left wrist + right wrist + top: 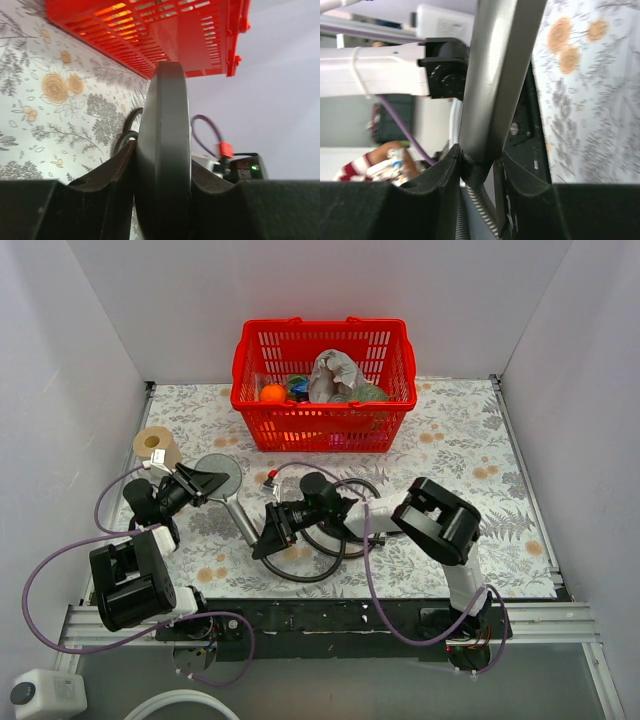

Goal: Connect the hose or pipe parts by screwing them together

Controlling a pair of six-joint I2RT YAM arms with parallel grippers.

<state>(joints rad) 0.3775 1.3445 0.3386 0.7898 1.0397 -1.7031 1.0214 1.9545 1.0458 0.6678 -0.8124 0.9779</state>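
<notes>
At the left of the overhead view, a toilet roll (155, 445) was seen standing on the flowered table (460, 450), close to the side wall. Just right of it, the left gripper (207, 483) was pressed shut on the round head of the hand shower (228, 472). In the left wrist view that head was seen edge-on, clamped between the two fingers (107, 175). The straight handle was directed down and to the right, toward the centre of the frame, where its lower end was pinched by the right gripper (272, 535). In the right wrist view the jaws were seen closed on that end, where the ribbed hose (479, 207) met it. Whether the joint was screwed tight could not be told. The rest of the hose was laid in loops on the table at the centre of the overhead view, partly under the right arm. At the upper centre, a red basket (320, 425) was set near the back wall. In it were seen an orange ball (272, 393), a crumpled white bag (335, 375), and green and blue items that could not be made out.
</notes>
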